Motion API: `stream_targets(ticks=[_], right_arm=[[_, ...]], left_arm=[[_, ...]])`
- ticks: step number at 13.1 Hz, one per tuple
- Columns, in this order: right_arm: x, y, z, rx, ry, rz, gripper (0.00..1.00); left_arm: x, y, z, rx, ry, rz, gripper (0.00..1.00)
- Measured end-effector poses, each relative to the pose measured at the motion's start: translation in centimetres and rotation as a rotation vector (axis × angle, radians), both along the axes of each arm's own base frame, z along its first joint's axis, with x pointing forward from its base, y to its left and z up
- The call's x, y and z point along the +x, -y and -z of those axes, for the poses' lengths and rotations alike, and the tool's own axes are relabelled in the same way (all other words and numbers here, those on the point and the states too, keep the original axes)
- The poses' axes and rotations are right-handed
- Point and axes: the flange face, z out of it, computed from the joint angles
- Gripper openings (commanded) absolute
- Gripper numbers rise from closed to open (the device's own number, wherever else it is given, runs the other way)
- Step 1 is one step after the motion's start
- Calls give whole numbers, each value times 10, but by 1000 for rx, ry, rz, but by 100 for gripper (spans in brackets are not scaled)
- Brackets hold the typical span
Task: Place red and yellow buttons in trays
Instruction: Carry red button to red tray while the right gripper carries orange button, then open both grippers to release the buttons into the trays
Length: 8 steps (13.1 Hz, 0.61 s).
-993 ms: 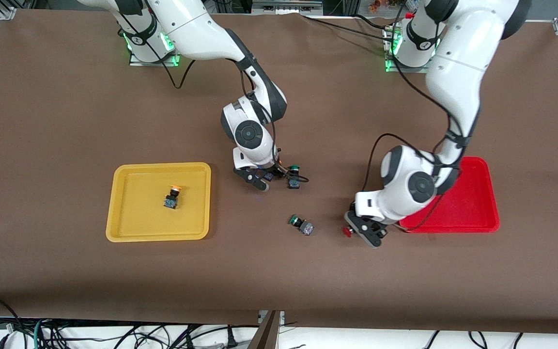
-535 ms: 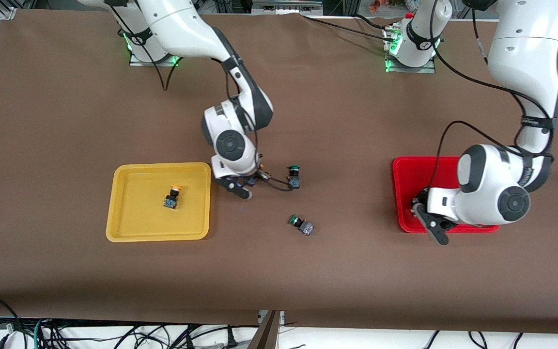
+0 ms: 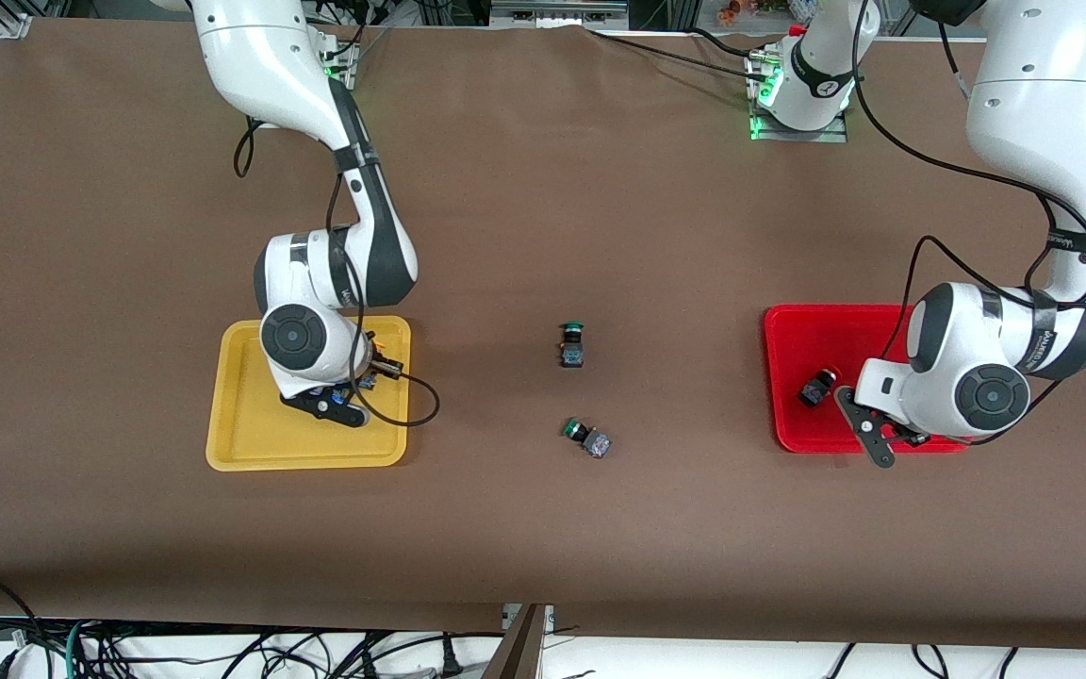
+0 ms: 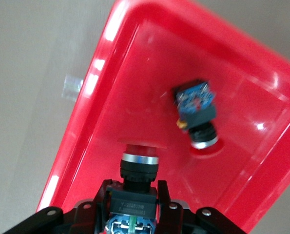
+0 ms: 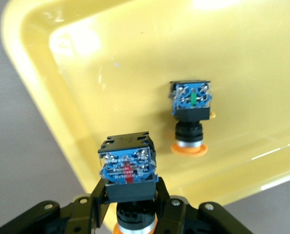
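Observation:
My left gripper [image 4: 134, 191] is shut on a red button [image 4: 139, 168] by its dark body, cap pointing away, low over the red tray [image 4: 106, 92]. A second red button [image 4: 197, 113] lies on its side in that tray and also shows in the front view [image 3: 816, 387]. My right gripper [image 5: 130, 195] is shut on a yellow button [image 5: 127, 168] over the yellow tray [image 5: 86, 73]. A second yellow button [image 5: 191, 114] lies in that tray. In the front view the left gripper [image 3: 868, 436] is over the red tray [image 3: 788, 330] and the right gripper [image 3: 337, 401] over the yellow tray [image 3: 241, 443].
Two green-capped buttons sit on the brown table between the trays, both on their sides, one nearer the front camera. Cables hang from both wrists.
The right arm has carried the yellow button from the table's middle to over the yellow tray. The left arm has carried the red button from the table beside the red tray to over it.

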Motion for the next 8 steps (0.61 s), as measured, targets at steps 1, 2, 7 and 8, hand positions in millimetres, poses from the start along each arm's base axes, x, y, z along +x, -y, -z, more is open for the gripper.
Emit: stream_targets(ticks=[1,2,7,8], right_arm=[[-1,0,7,-3,6,-3,27],[-1,0,13,-7,18,-7,47],[5,4,20,0,52,7,96],[7,1,14,18,59,13,98]], left_arm=[[-2,-12,9,-10,10,11,9],[-5,-23,20,-22,24,19,12],[-15,-19,42,-44,40,60,100],[-13,-15,39,-38,44,102,100]])
